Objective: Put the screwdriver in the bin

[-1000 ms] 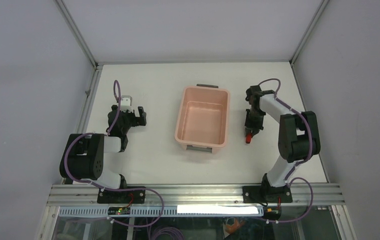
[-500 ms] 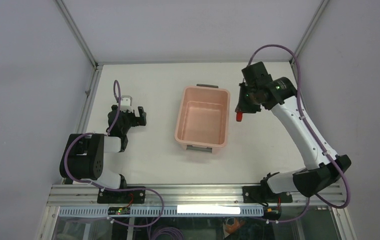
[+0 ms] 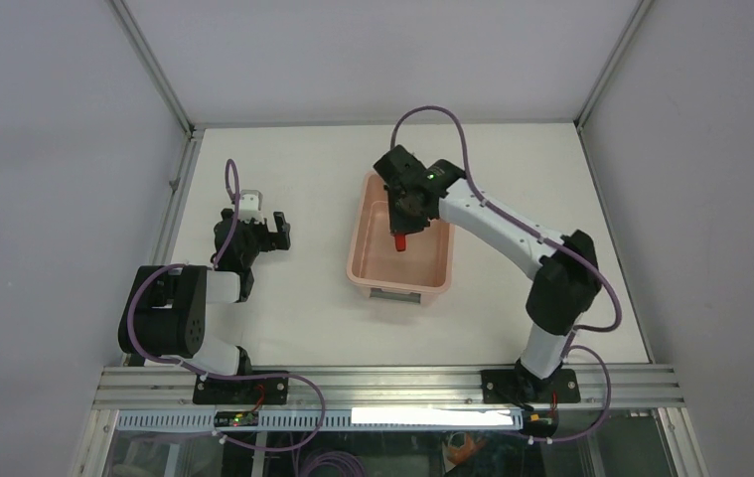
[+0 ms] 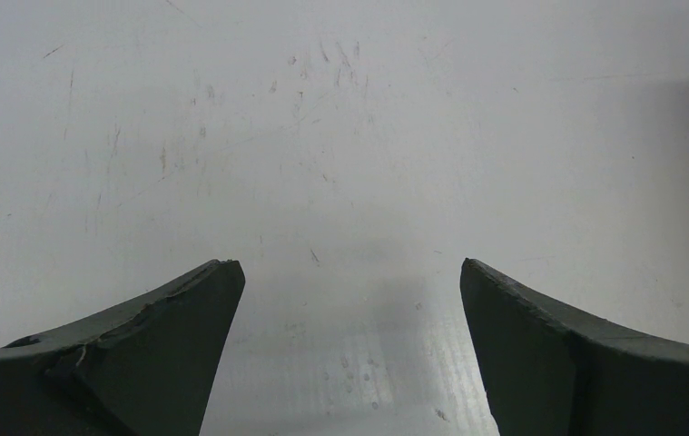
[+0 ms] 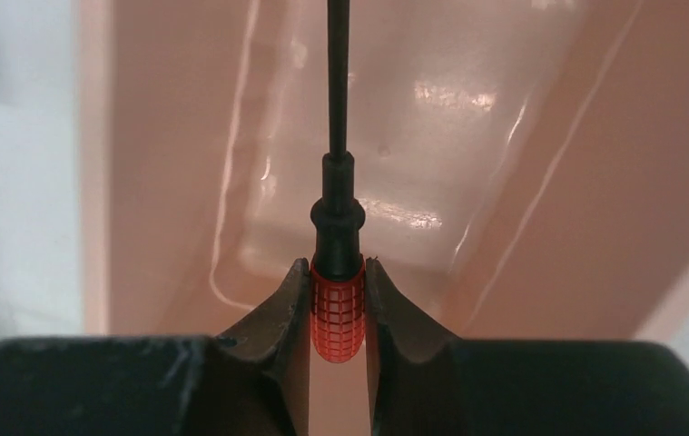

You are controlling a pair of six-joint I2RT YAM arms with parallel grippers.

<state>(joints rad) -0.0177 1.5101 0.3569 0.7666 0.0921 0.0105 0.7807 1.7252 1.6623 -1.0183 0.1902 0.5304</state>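
Observation:
The salmon-pink bin point(image 3: 373, 260) stands at the table's middle, a dark grey handle at each short end. My right gripper point(image 3: 404, 221) hangs over the bin's inside, shut on the screwdriver point(image 3: 401, 239). In the right wrist view the fingers point(image 5: 290, 300) clamp the red grid-textured handle point(image 5: 337, 313), and the thin black shaft point(image 5: 338, 82) points away over the bin floor point(image 5: 467, 109). My left gripper point(image 3: 264, 230) rests open and empty over the table at the left; its wrist view shows the fingers point(image 4: 168, 336) wide apart above bare white surface.
White table point(image 3: 293, 328) bounded by metal frame rails point(image 3: 179, 189) at the left and back. A small white block point(image 3: 251, 202) sits on the left arm near its gripper. The arm bases stand at the near edge.
My right arm lifted the screwdriver from the table right of the bin and swung left; it now holds it over the bin's inside. The left arm has not moved.

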